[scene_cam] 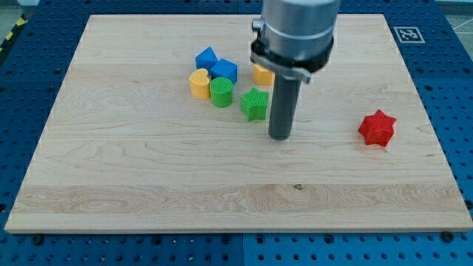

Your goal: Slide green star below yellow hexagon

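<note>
1 job is nearly done: the green star (254,103) sits just below the yellow hexagon (262,74), slightly toward the view's left. My tip (279,137), a bare rod with no claw, stands just right of the star.

My arm comes down from the view's top, a little right of the middle. Only its last part shows: a wide grey cylinder (299,26), cut off by the top edge of the picture. Under it sits a black ring (284,63) with a pale band, slightly wider on the view's left side. From this ring the dark rod (282,103) goes straight down, upright, with no tilt that I can see. My tip (279,137) is at the rod's lower end, in the middle height of the view.
</note>
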